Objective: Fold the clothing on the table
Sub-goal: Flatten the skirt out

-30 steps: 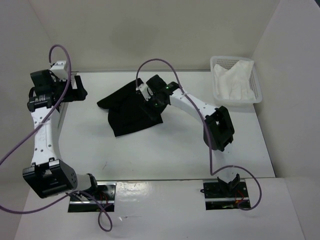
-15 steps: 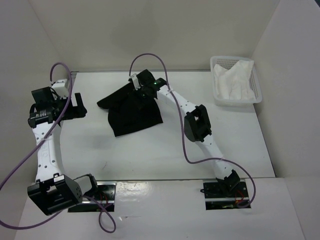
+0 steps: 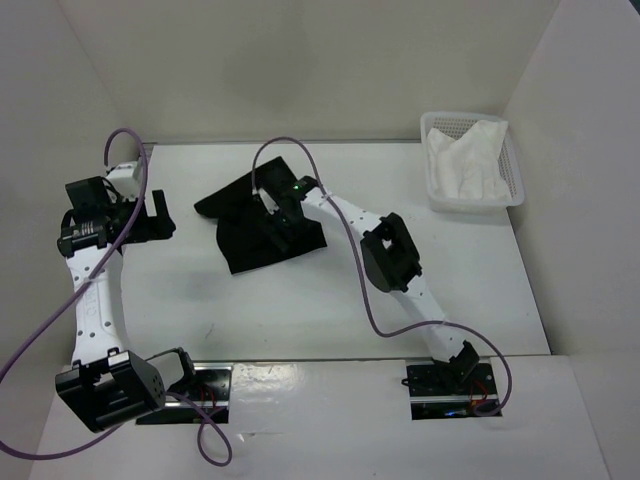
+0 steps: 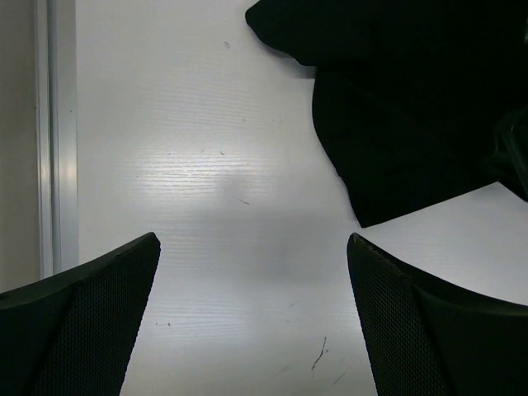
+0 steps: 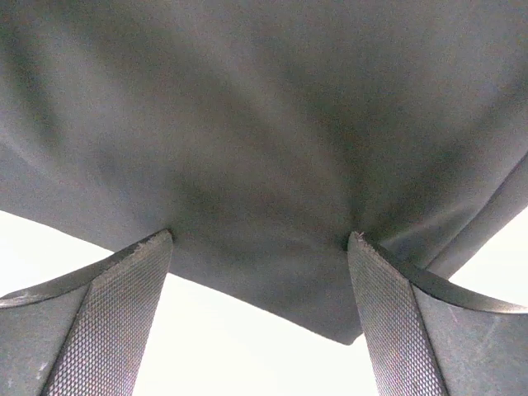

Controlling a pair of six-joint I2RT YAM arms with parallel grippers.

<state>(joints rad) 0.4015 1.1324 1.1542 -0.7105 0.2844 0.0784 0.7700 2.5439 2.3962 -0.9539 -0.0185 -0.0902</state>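
Right wrist view showed your right gripper [image 5: 261, 238] spread wide, fingertips down on the black clothing [image 5: 264, 124]; your left gripper [image 4: 252, 239] hung released over the table [image 4: 165, 165].

Robotics laboratory test cell. Plain white panels [image 3: 300, 70] enclose a white bench [image 3: 300, 310]; left arm [image 3: 92, 290] and right arm [image 3: 345, 210], trailing purple cables [image 3: 285, 140], are bolted at its near edge.
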